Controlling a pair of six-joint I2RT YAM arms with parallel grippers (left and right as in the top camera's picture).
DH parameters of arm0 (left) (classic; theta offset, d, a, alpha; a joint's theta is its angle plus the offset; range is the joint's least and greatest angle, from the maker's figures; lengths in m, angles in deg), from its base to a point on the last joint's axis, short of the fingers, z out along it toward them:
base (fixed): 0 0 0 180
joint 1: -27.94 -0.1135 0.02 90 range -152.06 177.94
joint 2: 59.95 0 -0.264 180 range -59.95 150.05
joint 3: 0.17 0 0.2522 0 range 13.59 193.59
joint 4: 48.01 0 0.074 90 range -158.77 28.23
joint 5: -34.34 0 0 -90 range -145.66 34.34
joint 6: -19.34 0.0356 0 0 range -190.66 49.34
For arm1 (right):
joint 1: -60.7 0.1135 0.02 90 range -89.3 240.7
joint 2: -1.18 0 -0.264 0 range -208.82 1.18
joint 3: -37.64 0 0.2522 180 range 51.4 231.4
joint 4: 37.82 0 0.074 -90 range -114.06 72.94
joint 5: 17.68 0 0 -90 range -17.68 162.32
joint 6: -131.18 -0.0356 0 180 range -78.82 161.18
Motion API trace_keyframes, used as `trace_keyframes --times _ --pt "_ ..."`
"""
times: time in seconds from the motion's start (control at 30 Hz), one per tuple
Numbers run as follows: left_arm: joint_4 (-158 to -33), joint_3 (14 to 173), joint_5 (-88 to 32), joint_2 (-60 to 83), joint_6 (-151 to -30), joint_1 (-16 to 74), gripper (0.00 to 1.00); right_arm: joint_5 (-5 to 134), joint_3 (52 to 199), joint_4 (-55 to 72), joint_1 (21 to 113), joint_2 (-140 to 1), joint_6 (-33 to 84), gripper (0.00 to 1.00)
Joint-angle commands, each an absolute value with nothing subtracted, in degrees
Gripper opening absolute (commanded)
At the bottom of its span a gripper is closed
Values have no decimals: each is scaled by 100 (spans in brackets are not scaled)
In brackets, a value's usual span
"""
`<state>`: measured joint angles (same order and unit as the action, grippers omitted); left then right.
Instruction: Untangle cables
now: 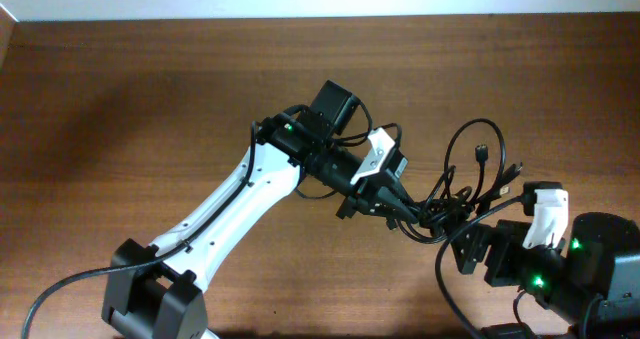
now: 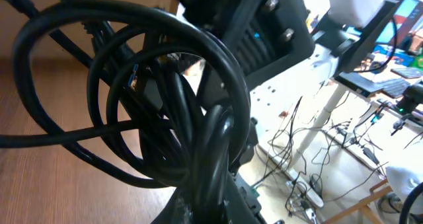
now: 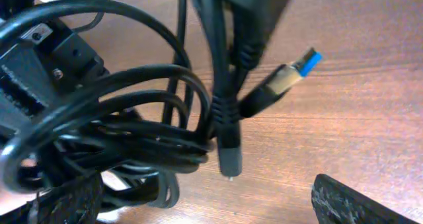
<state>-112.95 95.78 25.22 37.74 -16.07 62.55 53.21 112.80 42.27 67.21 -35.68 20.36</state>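
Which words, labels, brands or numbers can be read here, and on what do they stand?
None can be read.
The cables and the blue USB plug carry no legible print.
The desk items in the left wrist background are too blurred to read.

Black cables [image 1: 440, 207] bunched in knot, loops sticking out; blue-tipped USB plug [image 3: 291, 76] free.

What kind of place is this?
Probably a robotics lab or workshop: a wooden table under the tangled cables, and beyond it a keyboard and loose wires lying low in the background.
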Motion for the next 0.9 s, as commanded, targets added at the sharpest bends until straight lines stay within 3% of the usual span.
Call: trace_keyframes --times 0.0,0.4,0.63,0.87 --pt "-11142 9659 3405 3623 -1598 6113 0 5478 11366 4279 6703 -3555 1643 99" --pt "-10709 9659 3451 3601 -1598 6011 0 5603 11366 4183 6705 -3603 1562 99" --pt "-10377 9659 3451 3601 -1598 6030 0 5502 11366 4002 6705 -4615 2172 99" --pt "-10383 9659 3447 3601 -1602 5676 0 6621 11366 4347 6703 -4945 2248 100"
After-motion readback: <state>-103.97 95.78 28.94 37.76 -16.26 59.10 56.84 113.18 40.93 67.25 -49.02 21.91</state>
